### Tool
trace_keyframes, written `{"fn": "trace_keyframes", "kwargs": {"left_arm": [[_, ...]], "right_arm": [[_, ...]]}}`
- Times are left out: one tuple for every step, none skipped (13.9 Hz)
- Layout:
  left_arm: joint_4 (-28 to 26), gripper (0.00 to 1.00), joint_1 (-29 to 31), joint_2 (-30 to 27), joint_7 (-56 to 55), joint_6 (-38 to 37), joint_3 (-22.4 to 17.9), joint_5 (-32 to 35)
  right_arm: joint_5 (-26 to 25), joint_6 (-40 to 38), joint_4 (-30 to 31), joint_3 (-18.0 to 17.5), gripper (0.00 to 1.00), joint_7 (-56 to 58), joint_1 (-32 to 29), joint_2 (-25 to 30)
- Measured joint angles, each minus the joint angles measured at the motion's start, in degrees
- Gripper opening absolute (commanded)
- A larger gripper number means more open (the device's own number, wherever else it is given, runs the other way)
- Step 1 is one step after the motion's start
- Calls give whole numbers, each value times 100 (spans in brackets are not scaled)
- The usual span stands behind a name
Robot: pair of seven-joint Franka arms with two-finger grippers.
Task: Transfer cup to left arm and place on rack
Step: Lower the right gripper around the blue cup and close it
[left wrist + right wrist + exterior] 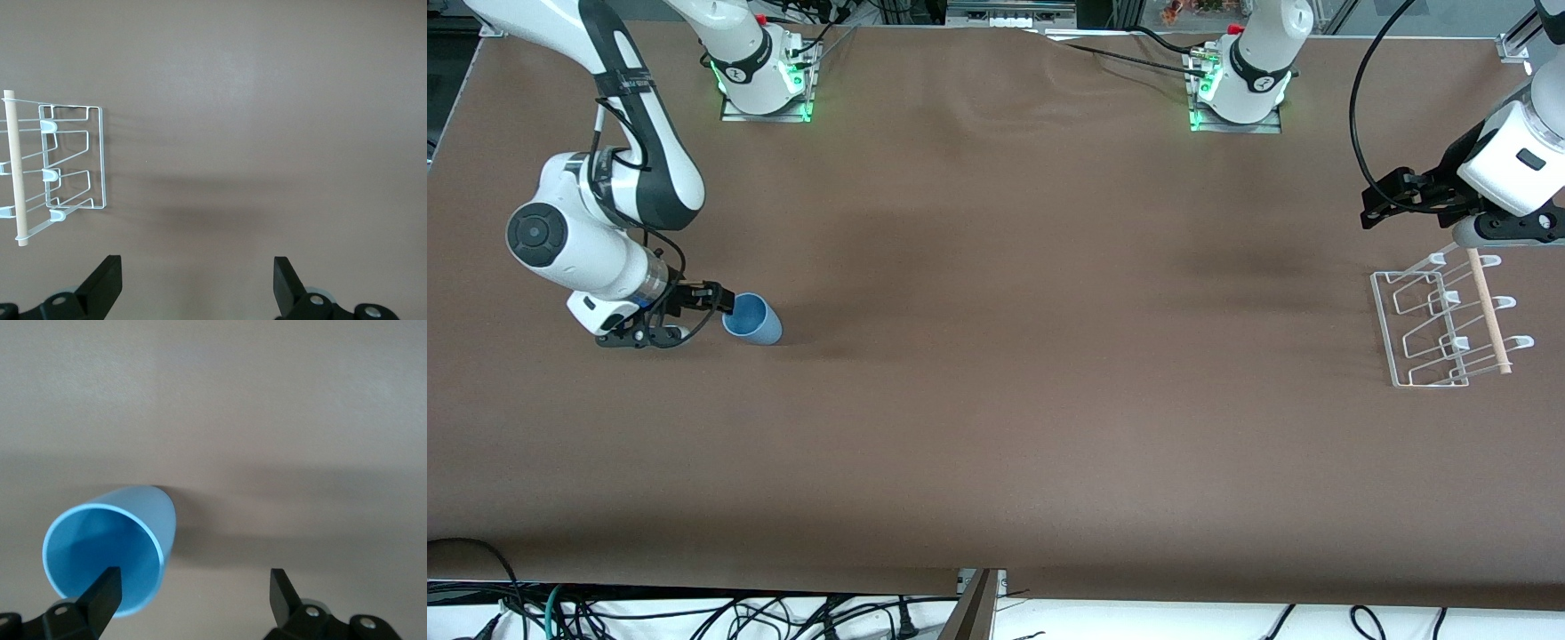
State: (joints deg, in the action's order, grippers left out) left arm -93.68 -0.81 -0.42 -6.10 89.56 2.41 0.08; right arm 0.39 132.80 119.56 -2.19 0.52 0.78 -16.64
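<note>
Right wrist view shows the plain light-blue cup [107,550] upright, mouth facing the wide-spread right gripper [193,597].

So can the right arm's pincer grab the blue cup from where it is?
Probably yes. The right pincer is open and right at the cup, which stands upright with its mouth facing up. One finger is already at the rim, and nothing else is nearby.

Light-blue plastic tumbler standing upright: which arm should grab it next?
Right. The right gripper is open and low at the mouth of the light-blue plastic tumbler. The left gripper, also open, waits above the white wire rack at the left arm's end of the table.
</note>
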Motion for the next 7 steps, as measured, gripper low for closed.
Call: {"fn": "trace_keyframes", "kwargs": {"left_arm": [[0, 100, 0, 0, 0, 0, 0, 0], [0, 100, 0, 0, 0, 0, 0, 0], [0, 100, 0, 0, 0, 0, 0, 0], [0, 100, -1, 0, 0, 0, 1, 0], [0, 100, -2, 0, 0, 0, 2, -1], [0, 100, -4, 0, 0, 0, 7, -1], [0, 100, -6, 0, 0, 0, 12, -1]], "right_arm": [[0, 134, 19, -19, 97, -26, 2, -75], [0, 268, 40, -30, 91, -36, 2, -155], [0, 365, 55, -33, 78, -39, 2, -238], [0, 406, 61, -34, 55, -40, 2, -313], [0, 417, 64, -34, 26, -43, 2, -385], [1, 418, 67, -40, 3, -49, 2, -448], [4, 419, 69, -66, 0, -81, 2, -500]]}}
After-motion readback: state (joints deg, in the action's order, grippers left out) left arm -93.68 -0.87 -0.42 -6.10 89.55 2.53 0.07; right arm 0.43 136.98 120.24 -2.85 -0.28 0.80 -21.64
